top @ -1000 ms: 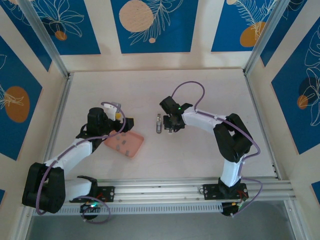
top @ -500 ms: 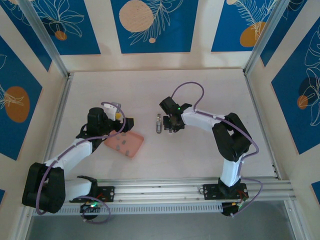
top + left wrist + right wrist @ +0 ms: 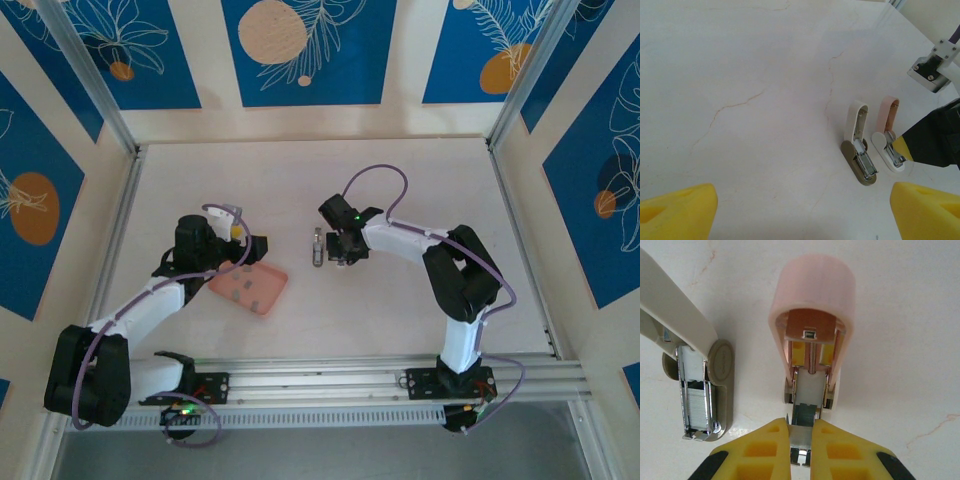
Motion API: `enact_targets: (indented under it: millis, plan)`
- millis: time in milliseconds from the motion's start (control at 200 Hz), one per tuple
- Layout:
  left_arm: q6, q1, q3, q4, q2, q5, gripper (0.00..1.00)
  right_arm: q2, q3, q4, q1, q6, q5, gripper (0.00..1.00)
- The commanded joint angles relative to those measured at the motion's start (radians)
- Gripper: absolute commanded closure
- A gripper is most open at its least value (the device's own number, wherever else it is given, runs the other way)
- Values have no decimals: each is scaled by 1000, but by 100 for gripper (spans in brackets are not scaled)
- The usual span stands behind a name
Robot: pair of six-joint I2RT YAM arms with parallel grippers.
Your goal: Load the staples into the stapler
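Two mini staplers lie open side by side on the table. The pink stapler (image 3: 812, 305) has its lid swung up and its metal channel bare. My right gripper (image 3: 801, 432) is shut on a short grey staple strip (image 3: 801, 439), right over the near end of that channel. The beige stapler (image 3: 697, 390) to its left holds a row of staples. In the left wrist view the beige stapler (image 3: 860, 155) and pink stapler (image 3: 887, 140) sit ahead to the right. My left gripper (image 3: 802, 207) is open with bare table between its fingers. It hovers by the salmon-pink tray (image 3: 266, 300), which holds several staples (image 3: 246, 289).
The staplers (image 3: 317, 248) lie mid-table, just left of my right gripper (image 3: 341, 256). My left gripper (image 3: 256, 244) sits at the tray's far edge. Blue-patterned walls and metal rails (image 3: 120, 240) enclose the white table.
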Motion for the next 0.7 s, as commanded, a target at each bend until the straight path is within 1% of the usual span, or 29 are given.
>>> enact_targets:
  millis: [0,180,695]
  plan:
    - [-10,8,-2,25,-8,25,11,-49,-14,9,2,-2,4,86]
    - [-12,8,-2,26,-9,26,11,-59,-13,11,3,-10,6,86]
    - [-11,8,-2,26,-5,27,11,-7,-14,-11,-3,4,4,86]
